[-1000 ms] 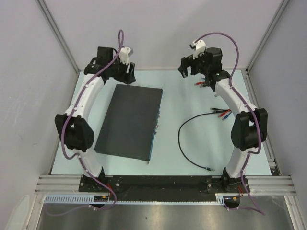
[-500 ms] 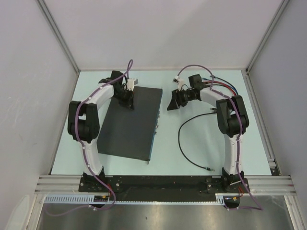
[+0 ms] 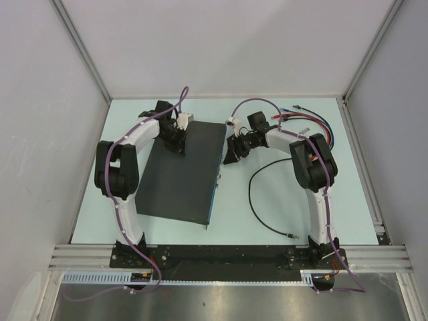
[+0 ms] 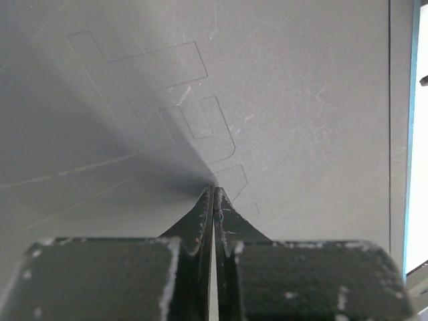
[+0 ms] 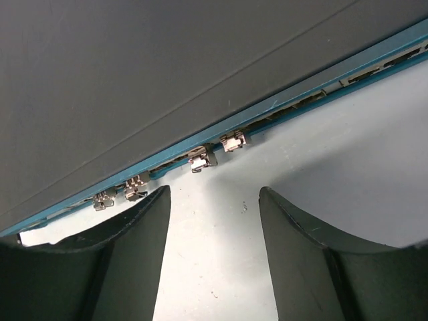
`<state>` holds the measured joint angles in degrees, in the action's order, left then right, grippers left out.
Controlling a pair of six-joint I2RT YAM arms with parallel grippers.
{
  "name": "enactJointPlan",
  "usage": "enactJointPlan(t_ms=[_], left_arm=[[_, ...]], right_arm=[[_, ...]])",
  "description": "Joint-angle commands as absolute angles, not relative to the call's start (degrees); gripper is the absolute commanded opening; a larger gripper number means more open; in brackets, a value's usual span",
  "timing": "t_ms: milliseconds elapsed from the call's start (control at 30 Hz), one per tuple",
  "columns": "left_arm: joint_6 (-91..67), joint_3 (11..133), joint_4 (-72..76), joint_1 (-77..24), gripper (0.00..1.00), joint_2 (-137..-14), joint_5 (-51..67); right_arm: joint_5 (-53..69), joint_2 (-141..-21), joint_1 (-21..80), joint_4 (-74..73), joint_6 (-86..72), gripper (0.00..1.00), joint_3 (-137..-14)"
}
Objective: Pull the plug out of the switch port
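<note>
The switch [image 3: 180, 170] is a flat black box lying left of the table's middle, with its blue-grey port face [image 5: 281, 100] turned to the right. Several small pale plugs stick out of that face; one plug [image 5: 200, 160] sits just ahead of the gap between my right fingers. My right gripper [image 5: 214, 194] is open, low over the table, a short way off the face and touching nothing; from above it [image 3: 231, 156] shows beside the switch's far right corner. My left gripper [image 4: 214, 189] is shut and empty, its tips resting on the switch's top [image 4: 281, 80] near the far edge.
A loose black cable [image 3: 257, 200] curls on the table right of the switch, its end [image 3: 291, 235] near the right arm's base. Red, blue and black leads [image 3: 311, 120] lie at the far right. Walls close in the table on three sides.
Both arms came down from the back. The left gripper shut and settled on the switch's top. The right gripper swung in toward the port face, and its jaws narrowed somewhat.
</note>
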<state>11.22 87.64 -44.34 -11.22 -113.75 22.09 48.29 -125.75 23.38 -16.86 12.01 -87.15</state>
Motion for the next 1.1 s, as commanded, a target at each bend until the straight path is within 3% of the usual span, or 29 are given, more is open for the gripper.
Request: enactJointPlan(t_ms=[0, 367, 733, 867, 1000, 1067], left_arm=[[13.27, 87.01, -44.91, -12.22, 0.03, -111.71, 20.92], [13.62, 88.42, -44.39, -12.66, 0.04, -111.89, 19.60], [13.18, 88.42, -43.51, -12.66, 0.04, -111.36, 20.39], [12.92, 88.68, -43.33, -12.66, 0.04, -111.53, 20.74], [12.66, 89.65, -43.33, -12.66, 0.04, -111.97, 21.36], [12.48, 90.52, -43.42, -12.66, 0.04, -112.15, 21.62]], right_arm=[[46.58, -126.92, 23.29, -15.64, 13.00, 0.59, -87.63], [47.02, -124.89, 27.33, -23.55, 34.53, 0.53, -88.15], [41.92, -126.91, 29.53, -23.12, 34.37, 0.54, -91.14], [40.09, -126.65, 29.97, -21.45, 34.28, 0.42, -90.97], [39.38, -127.44, 30.23, -20.74, 34.10, 0.36, -92.28], [39.37, -127.97, 30.50, -22.06, 34.80, 0.28, -93.16]])
